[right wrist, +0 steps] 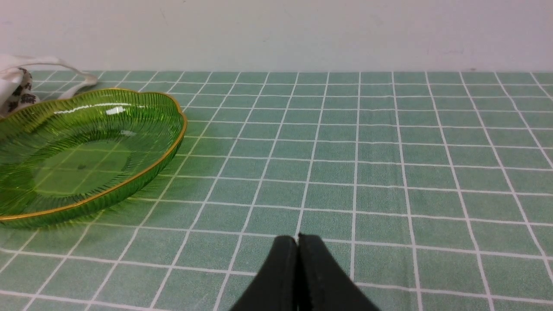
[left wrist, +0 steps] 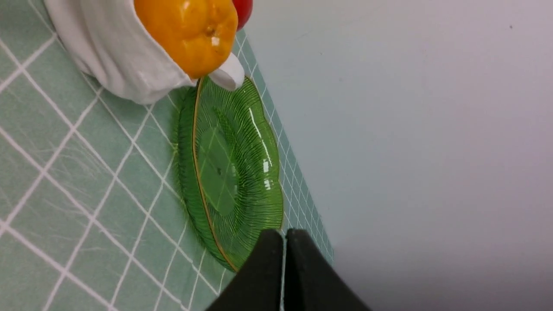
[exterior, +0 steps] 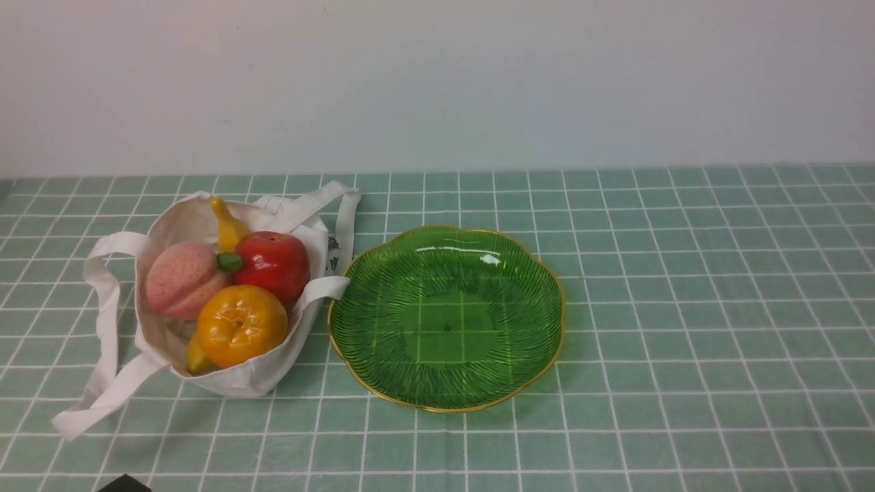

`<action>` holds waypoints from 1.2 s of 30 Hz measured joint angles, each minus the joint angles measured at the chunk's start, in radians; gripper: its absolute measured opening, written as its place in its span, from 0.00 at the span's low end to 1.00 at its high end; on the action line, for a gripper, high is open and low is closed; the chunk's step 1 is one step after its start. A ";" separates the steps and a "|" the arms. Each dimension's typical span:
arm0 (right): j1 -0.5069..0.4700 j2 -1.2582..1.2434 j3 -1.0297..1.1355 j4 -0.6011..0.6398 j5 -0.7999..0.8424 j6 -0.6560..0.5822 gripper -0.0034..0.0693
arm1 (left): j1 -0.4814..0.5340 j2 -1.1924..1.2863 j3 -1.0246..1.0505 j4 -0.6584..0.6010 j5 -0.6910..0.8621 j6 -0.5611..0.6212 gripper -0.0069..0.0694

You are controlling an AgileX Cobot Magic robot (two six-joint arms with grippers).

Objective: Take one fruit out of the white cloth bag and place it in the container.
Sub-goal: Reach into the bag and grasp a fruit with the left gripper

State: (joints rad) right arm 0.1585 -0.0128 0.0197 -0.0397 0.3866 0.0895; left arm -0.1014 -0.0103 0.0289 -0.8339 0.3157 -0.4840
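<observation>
orange-yellow fruit sits in the white cloth bag, bag left of green dish. left gripper closed, empty, nearer the robot than the bag. right gripper closed, empty.

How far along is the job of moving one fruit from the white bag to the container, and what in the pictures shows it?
Done: nothing yet; the green dish is empty and the orange-yellow fruit sits in the white bag.
In hand: nothing; left gripper and right gripper are shut on nothing.
Left: open, grasp, lift out, place.
</observation>
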 joint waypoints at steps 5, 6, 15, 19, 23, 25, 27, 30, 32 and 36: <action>0.000 0.000 0.000 0.000 0.000 0.000 0.03 | 0.000 0.000 0.000 -0.049 -0.061 0.029 0.08; 0.000 0.000 0.000 0.000 0.000 0.000 0.03 | 0.000 0.000 -0.004 -0.054 -0.062 0.053 0.08; 0.000 0.000 0.000 0.000 0.000 0.000 0.03 | 0.000 0.240 -0.316 0.063 0.116 0.356 0.08; 0.000 0.000 0.000 0.000 0.000 0.000 0.03 | 0.000 0.580 -0.545 0.319 0.407 0.400 0.08; 0.000 0.000 0.000 0.000 0.000 0.000 0.03 | 0.000 0.894 -0.743 0.566 0.627 0.409 0.08; 0.000 0.000 0.000 0.000 0.000 0.000 0.03 | 0.000 1.030 -0.831 0.653 0.656 0.419 0.08; 0.000 0.000 0.000 0.000 0.000 0.000 0.03 | 0.000 1.099 -0.887 0.681 0.661 0.420 0.08; 0.000 0.000 0.000 0.000 0.000 0.000 0.03 | -0.016 1.250 -0.993 0.710 0.671 0.421 0.09; 0.000 0.000 0.000 0.000 0.000 0.000 0.03 | -0.054 1.353 -1.059 0.723 0.675 0.422 0.10; 0.000 0.000 0.000 0.000 0.000 0.000 0.03 | -0.128 1.497 -1.173 0.796 0.676 0.415 0.19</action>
State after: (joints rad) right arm 0.1585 -0.0128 0.0197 -0.0397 0.3866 0.0895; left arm -0.2290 1.4866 -1.1442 -0.0381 0.9914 -0.0689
